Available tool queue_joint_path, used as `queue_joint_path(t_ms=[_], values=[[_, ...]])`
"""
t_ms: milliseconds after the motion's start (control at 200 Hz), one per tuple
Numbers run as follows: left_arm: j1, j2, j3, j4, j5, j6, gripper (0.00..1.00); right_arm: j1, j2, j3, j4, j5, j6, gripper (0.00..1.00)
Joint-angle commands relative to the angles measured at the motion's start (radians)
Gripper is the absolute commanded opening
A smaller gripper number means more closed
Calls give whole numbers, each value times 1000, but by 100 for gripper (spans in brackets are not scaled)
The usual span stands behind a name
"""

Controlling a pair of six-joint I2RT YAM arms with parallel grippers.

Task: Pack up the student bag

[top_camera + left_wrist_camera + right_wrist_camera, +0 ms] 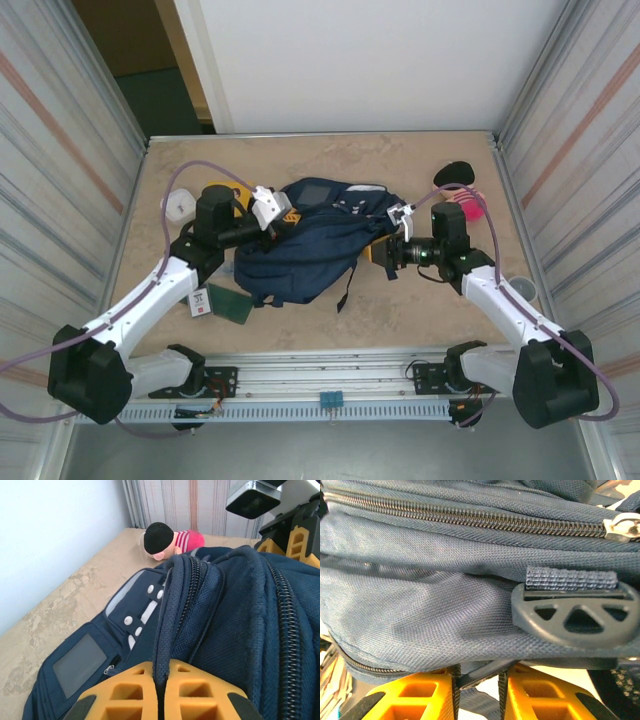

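The table (400,160) is bare along its far edge; the navy student bag (305,245) lies at its middle. The left gripper (161,682) pinches the bag's left seam; the right gripper (479,680) clamps a thin black strap at its right edge, near a plush doll (172,541).

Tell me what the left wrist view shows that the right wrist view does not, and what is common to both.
The left wrist view brings the doll, with black hair and a pink striped top, lying on the table beyond the student bag, and the bag's grey patch. The right wrist view brings a dark plastic buckle and a metal zipper slider on the bag. Both share the navy fabric close up, with a yellow gripper closed on part of the bag: the left gripper on a fold in the first, the right gripper on a thin black strap in the second.
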Motion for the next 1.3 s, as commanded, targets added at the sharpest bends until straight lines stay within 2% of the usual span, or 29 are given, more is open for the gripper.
queue_joint_path(t_ms=[0, 130, 225, 286, 386, 581, 671, 712, 782, 842, 872, 1002, 1137, 1298], values=[[-4, -54, -3, 50, -14, -15, 0, -4, -3, -11, 120, -73, 51, 27], [-5, -76, -19, 59, -23, -13, 0, -6, 3, -9, 132, -47, 69, 27], [-5, -95, -35, 62, -41, -18, 0, -9, 11, -9, 138, -35, 89, 35], [-5, -110, -51, 70, -50, -23, 0, -10, 12, -8, 139, -22, 100, 35], [-5, -139, -82, 91, -57, -34, 0, -12, 22, -5, 149, -1, 120, 21], [-7, -144, -79, 85, -101, -44, 0, -25, 18, 3, 127, 17, 125, 0], [-7, -142, -76, 90, -99, -51, 0, -25, 3, 9, 75, 40, 95, 0], [-7, -143, -73, 86, -98, -51, 0, -27, -3, 9, 39, 78, 79, 8], [-7, -147, -61, 68, -85, -41, 0, -35, -5, -7, 3, 151, 53, 30], [-7, -155, -50, 51, -65, -32, 0, -51, 3, -45, 42, 128, 58, 48], [-7, -159, -42, 38, -51, -25, 0, -57, 9, -66, 82, 110, 73, 53], [19, -170, -12, 0, 34, -35, 0, -61, 53, -121, 242, 32, 148, 62], [59, -176, -2, 1, 112, -63, 0, -48, 101, -120, 326, -9, 196, 73], [86, -175, 0, 7, 168, -79, 0, -22, 145, -104, 363, -17, 199, 76]])
